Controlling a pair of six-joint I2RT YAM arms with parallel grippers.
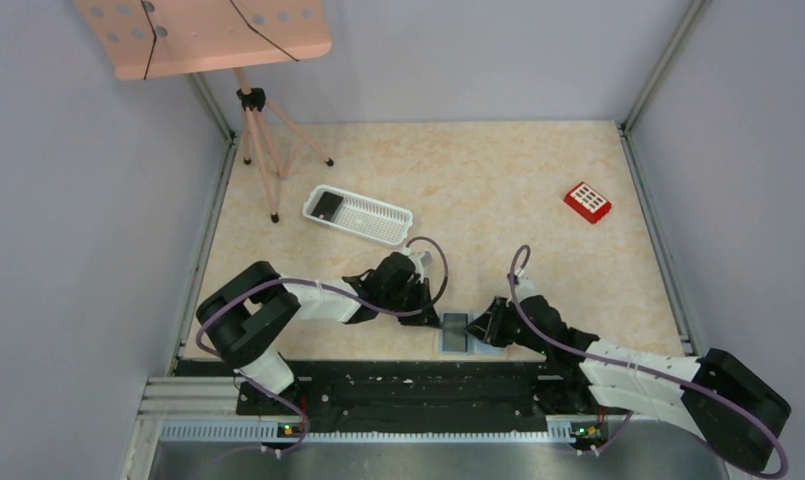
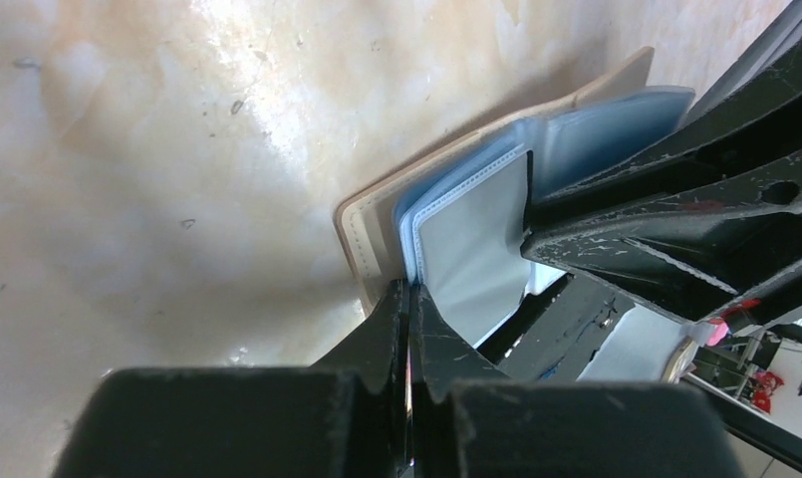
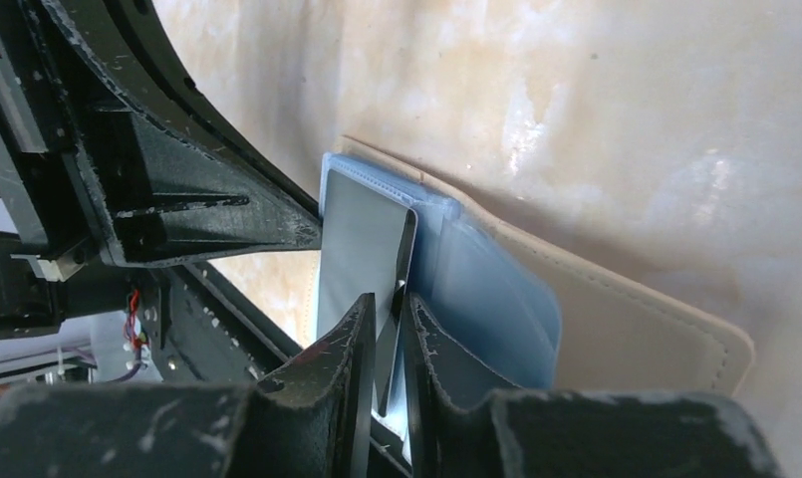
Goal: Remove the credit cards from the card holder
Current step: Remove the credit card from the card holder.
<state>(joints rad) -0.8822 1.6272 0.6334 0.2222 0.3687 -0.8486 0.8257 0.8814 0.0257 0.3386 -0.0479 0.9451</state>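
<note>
**Both hands at the card holder.** The card holder (image 1: 461, 335) lies opened on the tabletop (image 1: 508, 200), directly between the two hands.

Left hand (image 2: 408, 299) — fingers pressed together with no gap. The tips sit at the corner of the holder's clear sleeves (image 2: 466, 249). Whether a sleeve edge is caught between them cannot be told.

Right hand (image 3: 389, 319) — fingers drawn almost together, closing around the near edge of a thin grey card (image 3: 362, 239). The card stands up from the bluish sleeves just ahead of the fingertips, and the face that shows is plain grey. The holder's cream stitched cover (image 3: 636, 329) lies flat on the tabletop under the sleeves and reaches out past this hand's fingertips.

Well beyond the left hand stands a white slotted basket (image 1: 373, 218) with a dark flat item (image 1: 326, 205) at one end. Well beyond the right hand lies a red box (image 1: 587, 201). The white squares on its top are too small to read as writing.
</note>
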